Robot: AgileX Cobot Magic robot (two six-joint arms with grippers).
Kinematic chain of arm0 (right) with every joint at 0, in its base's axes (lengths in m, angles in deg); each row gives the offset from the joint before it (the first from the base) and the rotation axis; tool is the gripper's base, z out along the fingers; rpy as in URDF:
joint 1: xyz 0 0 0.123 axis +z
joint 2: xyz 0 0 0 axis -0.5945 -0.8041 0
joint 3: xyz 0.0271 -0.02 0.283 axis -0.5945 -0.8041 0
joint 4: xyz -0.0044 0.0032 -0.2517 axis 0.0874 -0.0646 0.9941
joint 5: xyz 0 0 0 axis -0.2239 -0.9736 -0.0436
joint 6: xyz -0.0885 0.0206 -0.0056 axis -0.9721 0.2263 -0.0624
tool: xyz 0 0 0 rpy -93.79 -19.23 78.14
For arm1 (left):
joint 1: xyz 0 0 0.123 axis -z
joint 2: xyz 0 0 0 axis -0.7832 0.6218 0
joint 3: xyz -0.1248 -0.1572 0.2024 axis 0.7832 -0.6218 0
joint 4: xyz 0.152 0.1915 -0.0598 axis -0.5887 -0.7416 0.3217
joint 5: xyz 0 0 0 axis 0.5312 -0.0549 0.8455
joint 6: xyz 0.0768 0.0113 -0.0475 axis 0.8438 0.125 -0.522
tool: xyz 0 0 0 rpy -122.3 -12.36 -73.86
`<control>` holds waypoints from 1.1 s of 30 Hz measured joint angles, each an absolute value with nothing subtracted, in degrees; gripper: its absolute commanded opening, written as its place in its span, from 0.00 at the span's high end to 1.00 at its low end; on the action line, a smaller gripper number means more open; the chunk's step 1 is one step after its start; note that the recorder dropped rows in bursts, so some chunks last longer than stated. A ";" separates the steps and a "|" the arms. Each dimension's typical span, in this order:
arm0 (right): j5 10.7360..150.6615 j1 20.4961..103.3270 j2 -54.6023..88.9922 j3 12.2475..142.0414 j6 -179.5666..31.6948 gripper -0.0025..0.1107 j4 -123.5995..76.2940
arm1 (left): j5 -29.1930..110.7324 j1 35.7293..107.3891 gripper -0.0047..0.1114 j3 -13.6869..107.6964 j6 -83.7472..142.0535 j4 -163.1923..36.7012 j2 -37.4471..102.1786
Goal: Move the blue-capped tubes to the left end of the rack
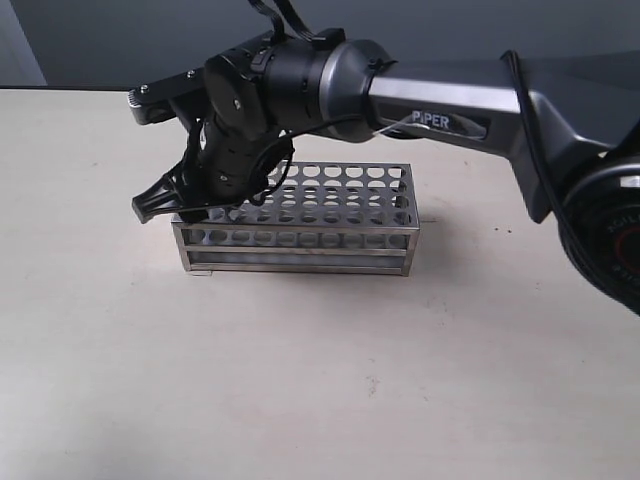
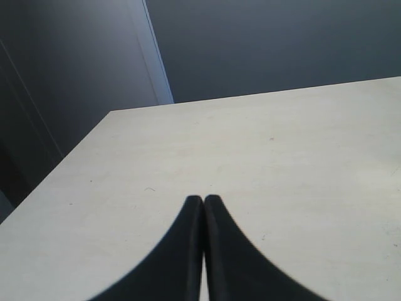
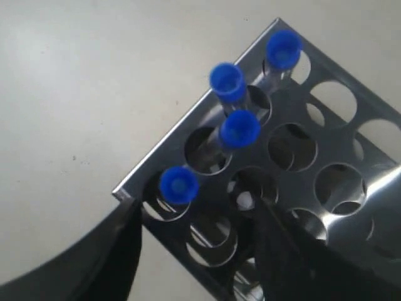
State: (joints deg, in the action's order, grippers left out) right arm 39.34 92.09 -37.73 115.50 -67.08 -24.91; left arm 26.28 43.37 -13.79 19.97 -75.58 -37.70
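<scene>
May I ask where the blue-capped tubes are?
Right wrist view: blue-capped tubes stand at the left end of the rack, beneath the right end effector.

In the right wrist view the rack is running off the frame, its top is hiding the tubes' lower lengths, and the right gripper is showing only blurred, cropped fingers. In the exterior view the right arm is covering the rack's left end and the tubes there.

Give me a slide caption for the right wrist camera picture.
Four blue-capped tubes stand clustered at one end of the rack, right gripper open over them.
</scene>
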 measured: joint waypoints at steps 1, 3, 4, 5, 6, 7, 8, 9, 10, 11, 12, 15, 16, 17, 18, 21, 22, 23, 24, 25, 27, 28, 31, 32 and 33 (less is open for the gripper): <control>39.10 92.09 -37.73 115.50 -67.08 0.53 -24.91 | 26.28 43.37 0.96 -13.79 19.97 -75.58 -37.70; 38.72 92.09 -37.38 115.50 -67.08 0.52 -24.91 | 26.28 43.37 0.96 -13.79 19.97 -75.58 -37.70; 38.40 92.09 -37.13 115.50 -67.08 0.52 -24.91 | 26.28 43.37 0.96 -13.79 19.97 -75.58 -37.70; 37.95 92.09 -36.78 115.50 -67.08 0.52 -24.91 | 26.28 43.37 0.96 -13.79 19.97 -75.58 -37.70; 36.86 92.09 -35.64 115.50 -67.08 0.52 -24.91 | 26.28 43.37 0.96 -13.79 19.97 -75.58 -37.70; 36.31 92.09 -35.14 115.50 -67.08 0.52 -24.91 | 26.28 43.37 0.96 -13.79 19.97 -75.58 -37.70; 34.54 92.09 -33.91 115.50 -67.08 0.52 -24.91 | 26.28 43.37 0.96 -13.79 19.97 -75.58 -37.70; 33.69 92.09 -33.28 115.50 -67.08 0.52 -24.91 | 26.28 43.37 0.96 -13.79 19.97 -75.58 -37.70; 31.46 92.09 -32.20 115.50 -67.08 0.52 -24.91 | 26.28 43.37 0.96 -13.79 19.97 -75.58 -37.70; 30.68 92.09 -31.87 115.50 -67.08 0.52 -24.91 | 26.28 43.37 0.96 -13.79 19.97 -75.58 -37.70; 29.17 92.09 -30.93 115.50 -67.08 0.52 -24.81 | 26.28 43.37 0.96 -13.79 19.97 -75.58 -37.70; 27.28 92.09 -28.98 115.50 -67.08 0.52 -24.77 | 26.28 43.37 0.96 -13.79 19.97 -75.58 -37.70; 26.71 92.09 -28.36 115.50 -67.08 0.52 -24.77 | 26.28 43.37 0.96 -13.79 19.97 -75.58 -37.70; 25.93 92.09 -27.93 115.50 -67.08 0.52 -24.77 | 26.28 43.37 0.96 -13.79 19.97 -75.58 -37.70; 24.94 92.09 -27.38 115.50 -67.08 0.53 -24.77 | 26.28 43.37 0.96 -13.79 19.97 -75.58 -37.70; 20.65 92.09 -26.08 115.50 -67.04 0.65 -24.77 | 26.28 43.37 0.96 -13.79 19.97 -75.58 -37.70; 19.69 92.09 -25.58 115.50 -67.04 0.71 -24.77 | 26.28 43.37 0.96 -13.79 19.97 -75.58 -37.70; 18.85 92.09 -25.21 115.50 -67.04 0.83 -24.77 | 26.28 43.37 0.96 -13.79 19.97 -75.58 -37.70; 17.58 92.09 -24.15 115.50 -67.40 0.89 -24.77 | 26.28 43.37 0.96 -13.79 19.97 -75.58 -37.70; 16.85 92.33 -23.46 115.50 -67.83 0.97 -24.77 | 26.28 43.37 0.96 -13.79 19.97 -75.58 -37.70; 14.17 94.36 -20.00 115.50 -68.83 0.98 -24.25 | 26.28 43.37 0.96 -13.79 19.97 -75.58 -37.70; 13.64 95.27 -18.93 115.50 -69.00 0.98 -24.12 | 26.28 43.37 0.96 -13.79 19.97 -75.58 -37.70; 11.88 98.28 -15.63 115.50 -69.24 0.98 -24.12 | 26.28 43.37 0.96 -13.79 19.97 -75.58 -37.70; 11.45 99.44 -14.40 115.50 -69.24 0.98 -24.12 | 26.28 43.37 0.96 -13.79 19.97 -75.58 -37.70; 11.30 100.64 -13.10 115.50 -69.29 0.98 -24.12 | 26.28 43.37 0.96 -13.79 19.97 -75.58 -37.70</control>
